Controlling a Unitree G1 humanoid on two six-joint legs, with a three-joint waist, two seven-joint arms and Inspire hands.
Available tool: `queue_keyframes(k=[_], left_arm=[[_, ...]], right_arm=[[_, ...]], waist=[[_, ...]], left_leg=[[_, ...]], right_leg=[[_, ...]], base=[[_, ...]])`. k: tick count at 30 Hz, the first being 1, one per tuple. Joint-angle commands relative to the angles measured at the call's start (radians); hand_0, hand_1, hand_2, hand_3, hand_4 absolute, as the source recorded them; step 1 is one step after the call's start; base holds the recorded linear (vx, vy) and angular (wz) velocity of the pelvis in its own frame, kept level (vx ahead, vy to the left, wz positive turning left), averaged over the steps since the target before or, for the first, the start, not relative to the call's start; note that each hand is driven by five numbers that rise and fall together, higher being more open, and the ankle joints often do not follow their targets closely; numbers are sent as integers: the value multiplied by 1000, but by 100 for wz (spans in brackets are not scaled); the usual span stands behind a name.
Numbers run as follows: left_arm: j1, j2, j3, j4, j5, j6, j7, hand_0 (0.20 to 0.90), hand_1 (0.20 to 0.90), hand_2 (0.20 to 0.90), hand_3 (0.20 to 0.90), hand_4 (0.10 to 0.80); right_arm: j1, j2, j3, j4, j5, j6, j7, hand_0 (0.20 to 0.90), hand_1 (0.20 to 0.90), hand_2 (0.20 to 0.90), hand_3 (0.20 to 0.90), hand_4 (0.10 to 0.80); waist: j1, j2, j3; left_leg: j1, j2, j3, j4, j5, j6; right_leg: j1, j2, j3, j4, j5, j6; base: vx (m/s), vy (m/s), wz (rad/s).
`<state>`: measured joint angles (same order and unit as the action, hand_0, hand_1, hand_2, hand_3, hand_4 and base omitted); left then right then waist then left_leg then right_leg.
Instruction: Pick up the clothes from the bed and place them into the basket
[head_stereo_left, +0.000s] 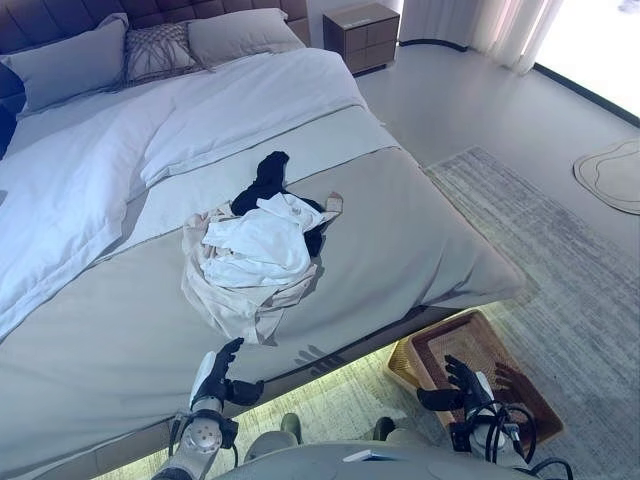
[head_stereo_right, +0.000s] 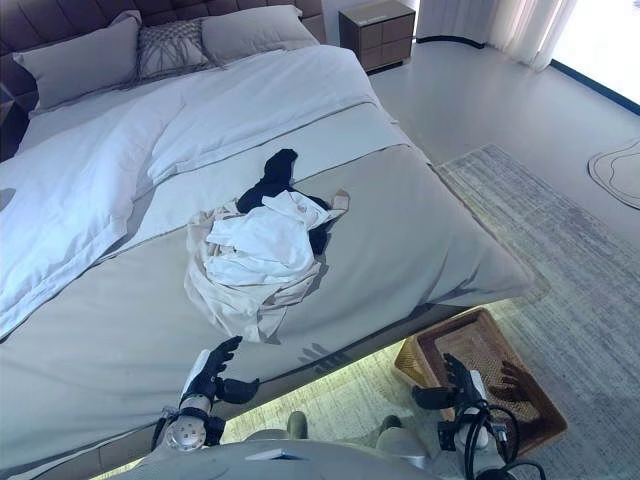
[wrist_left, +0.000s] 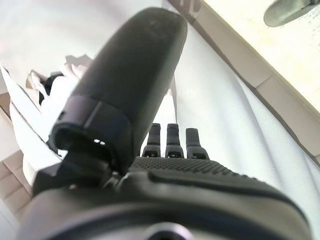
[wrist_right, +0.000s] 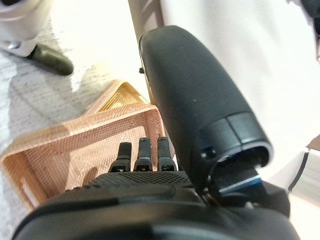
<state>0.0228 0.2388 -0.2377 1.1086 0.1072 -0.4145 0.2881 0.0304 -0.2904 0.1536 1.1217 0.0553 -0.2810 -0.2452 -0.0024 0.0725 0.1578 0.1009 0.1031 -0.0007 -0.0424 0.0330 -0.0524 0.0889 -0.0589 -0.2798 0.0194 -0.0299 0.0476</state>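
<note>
On the bed (head_stereo_left: 420, 250), about midway along its near half, the clothes (head_stereo_left: 262, 250) lie in one loose heap: a white garment on top, a cream one spread beneath and trailing toward the near edge, a black piece poking out on the far side. Bunched like that, the pile looks easier to gather in one scoop than to pick apart, though the trailing cream cloth may drag.

The left hand (head_stereo_left: 218, 378) hovers over the near edge of the bed, just short of the heap's left part, touching no cloth. Its fingers (wrist_left: 172, 140) are straight and a little apart, with nothing in them, a fair posture for reaching forward and closing on the cream edge nearest it.

The basket (head_stereo_left: 505, 352), a woven tan one, sits on the rug (head_stereo_left: 560, 260) at the bed's near right corner, right beside the bed frame. It looks empty where its inside shows, so I judge the task not yet begun. Its spot by the corner keeps the carry from heap to rim short.

The right hand (head_stereo_left: 462, 385) hangs above the basket's near left rim, fingers (wrist_right: 142, 152) straight and slightly spread, holding nothing. It is moving slowly there, though the clothes are well apart from it
</note>
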Motion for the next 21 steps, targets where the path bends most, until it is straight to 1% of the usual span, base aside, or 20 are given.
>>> queue_keyframes(k=[1,3,7,9,10,13,14,16,18,19,20,21], left_arm=[[-52,55,23,-55,-31,-50,45,900,900,900,900,800],[-49,53,27,-53,-24,-53,65,900,900,900,900,800],[-49,54,30,-66,-17,-51,82,900,900,900,900,800],[-47,58,31,-83,-13,-46,85,900,900,900,900,800],[-46,59,31,-92,-8,-46,88,900,900,900,900,800],[-41,73,33,-122,7,-43,81,900,900,900,900,800],[-38,77,34,-133,19,-42,76,900,900,900,900,800],[-37,82,31,-143,28,-40,73,900,900,900,900,800],[-25,106,30,-174,44,-23,48,900,900,900,900,800],[-23,110,28,-175,47,-25,45,900,900,900,900,800],[-19,119,22,-181,57,-24,40,900,900,900,900,800],[-20,123,18,-181,60,-27,39,900,900,900,900,800]], right_arm=[[-72,2,8,-41,-21,-45,-55,900,900,900,900,800],[-69,4,13,-58,-37,-52,-63,900,900,900,900,800],[-66,2,21,-96,-5,-72,-33,900,900,900,900,800],[-66,-2,20,-126,-9,-93,-42,900,900,900,900,800],[-69,-6,23,-144,-9,-94,-54,900,900,900,900,800],[-76,-25,22,-201,18,-98,-35,900,900,900,900,800],[-82,-35,22,-227,-11,-104,-37,900,900,900,900,800],[-87,-47,28,-261,-26,-93,-45,900,900,900,900,800],[-116,-98,40,-383,-102,-55,-80,900,900,900,900,800],[-125,-108,44,-399,-110,-45,-86,900,900,900,900,800],[-153,-138,52,-438,-157,-40,-115,900,900,900,900,800],[-167,-155,53,-454,-155,-28,-116,900,900,900,900,800]], waist=[[3,-64,14],[2,-63,14],[4,-62,13],[7,-62,14],[10,-63,14],[20,-65,14],[25,-66,14],[29,-68,14],[47,-76,14],[51,-78,14],[64,-82,16],[69,-83,17]], left_leg=[[4,-20,86,46,-85,4],[4,-22,85,46,-85,4],[7,-25,81,45,-85,2],[8,-26,78,44,-85,2],[7,-26,76,43,-84,2],[7,-27,70,38,-82,1],[7,-28,66,36,-80,1],[6,-28,64,34,-80,1],[3,-28,55,27,-76,-1],[2,-28,54,26,-75,-1],[-5,-29,49,26,-74,-2],[-8,-29,47,26,-73,-2]], right_leg=[[18,-55,83,59,-70,23],[18,-56,84,60,-70,23],[22,-59,82,59,-70,23],[25,-61,80,59,-70,23],[26,-62,78,58,-70,24],[30,-64,71,56,-68,25],[31,-64,68,54,-67,25],[33,-65,65,51,-66,25],[36,-65,53,45,-64,26],[37,-66,51,44,-64,26],[35,-67,45,44,-63,26],[34,-67,42,44,-64,26]], base=[[0,0,0],[-6,18,0],[-2,8,0],[0,0,0],[0,0,0],[0,0,0],[11,-14,4],[13,-16,5],[30,-39,8],[23,-52,18],[10,-40,23],[7,-47,17]])
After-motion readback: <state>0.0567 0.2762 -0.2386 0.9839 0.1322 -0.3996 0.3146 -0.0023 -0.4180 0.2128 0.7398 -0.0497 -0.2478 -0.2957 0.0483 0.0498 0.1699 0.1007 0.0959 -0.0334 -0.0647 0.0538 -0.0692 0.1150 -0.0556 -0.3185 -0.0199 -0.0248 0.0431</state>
